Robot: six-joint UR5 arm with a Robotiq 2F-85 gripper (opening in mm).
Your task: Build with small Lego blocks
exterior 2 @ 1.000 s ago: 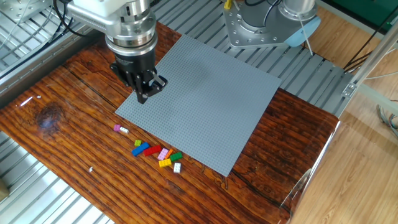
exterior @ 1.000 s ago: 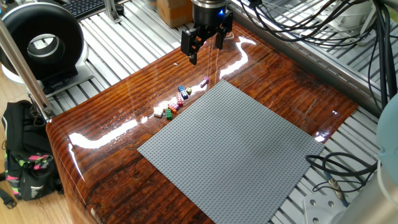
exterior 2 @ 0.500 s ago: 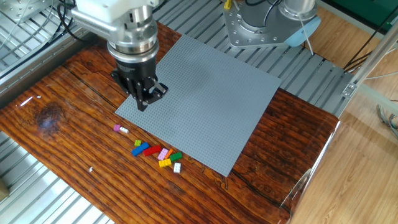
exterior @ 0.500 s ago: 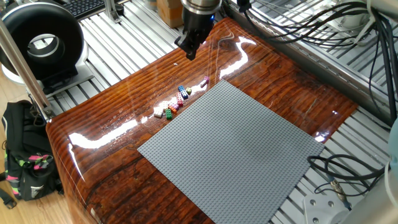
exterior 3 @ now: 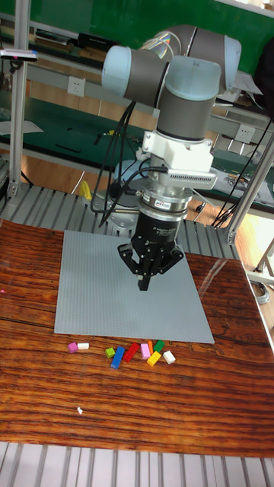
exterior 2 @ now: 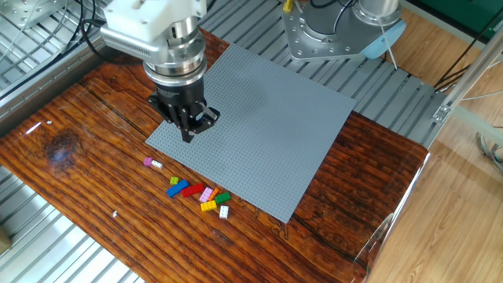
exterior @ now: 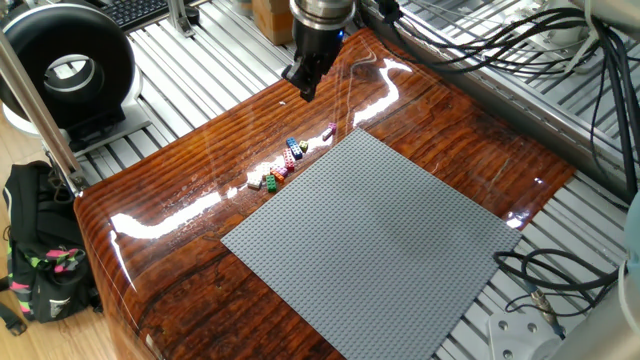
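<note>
The small Lego blocks (exterior 3: 132, 351) lie in a loose row on the wooden table, just off the near edge of the grey baseplate (exterior 3: 91, 289). The row holds a blue one (exterior 2: 178, 189), a red one (exterior 2: 192, 190), a yellow one (exterior 2: 208, 206) and a pink one (exterior 2: 148, 163) set apart at the end. The same row (exterior: 275, 172) shows in the one fixed view. My gripper (exterior 3: 143, 285) hangs well above the baseplate's edge, apart from the blocks. Its fingers taper to a single tip with nothing between them. It also shows as gripper (exterior 2: 189, 134) and gripper (exterior: 305, 88).
The baseplate (exterior: 380, 240) covers part of the table. A round black device (exterior: 65, 70) and a backpack (exterior: 40, 260) sit off the table's left side. Loose cables (exterior: 530, 275) lie by the right corner. The arm's base (exterior 2: 330, 31) stands behind the plate.
The wrist has turned, so the fingers that stood apart in the one fixed view now show as one narrow tip. The gripper has drifted slightly along the plate's edge.
</note>
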